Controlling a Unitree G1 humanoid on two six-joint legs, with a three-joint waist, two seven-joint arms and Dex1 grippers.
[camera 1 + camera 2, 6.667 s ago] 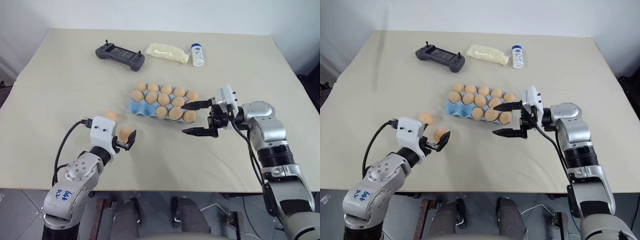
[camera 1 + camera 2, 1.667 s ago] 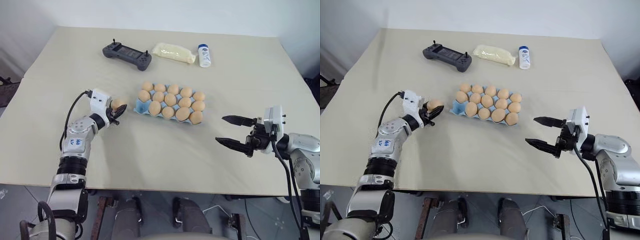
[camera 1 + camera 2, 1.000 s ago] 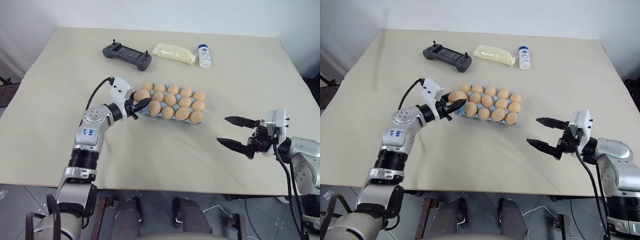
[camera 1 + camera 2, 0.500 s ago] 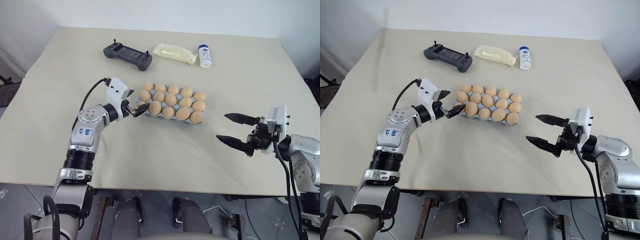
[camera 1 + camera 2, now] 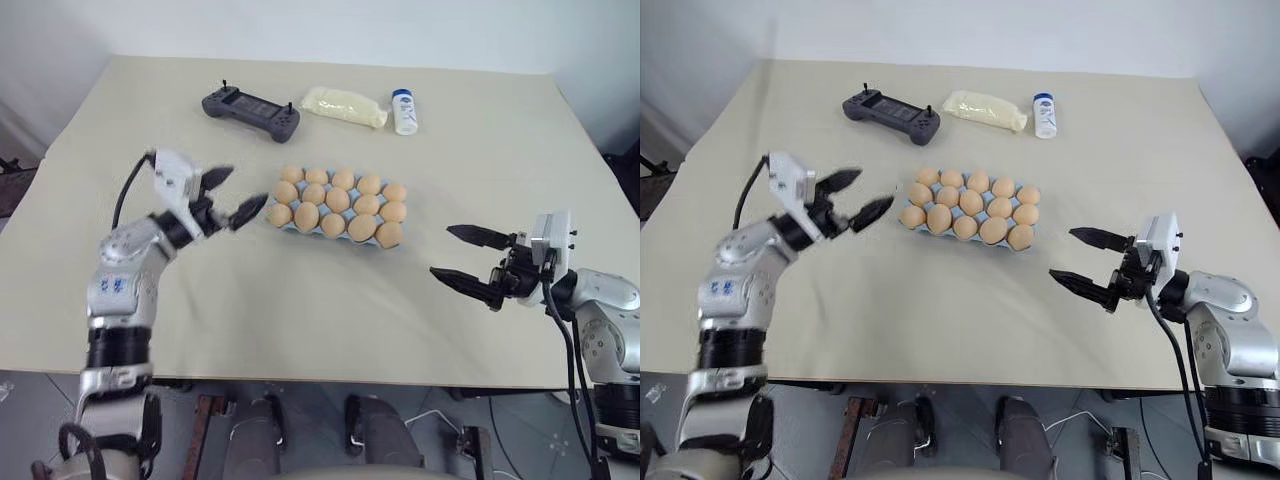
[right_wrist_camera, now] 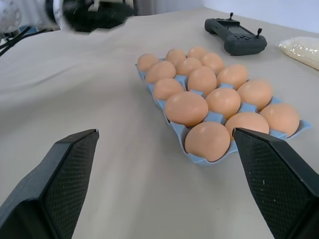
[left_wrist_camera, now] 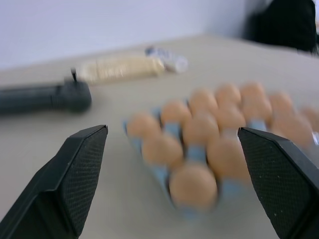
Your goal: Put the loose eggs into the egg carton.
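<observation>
With all fifteen cups of the egg carton point(image 5: 335, 205) holding eggs point(image 5: 308, 216) mid-tabletop point(image 5: 300, 320), nothing seems left; left claw point(image 5: 232, 193) beside the carton and right claw point(image 5: 468, 260) gape, empty.

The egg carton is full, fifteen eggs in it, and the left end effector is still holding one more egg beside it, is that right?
Not quite. The egg carton is full, but the left end effector holds nothing: its jaws stand open and empty beside the carton, as the left eye view and the left wrist view both show.
</observation>
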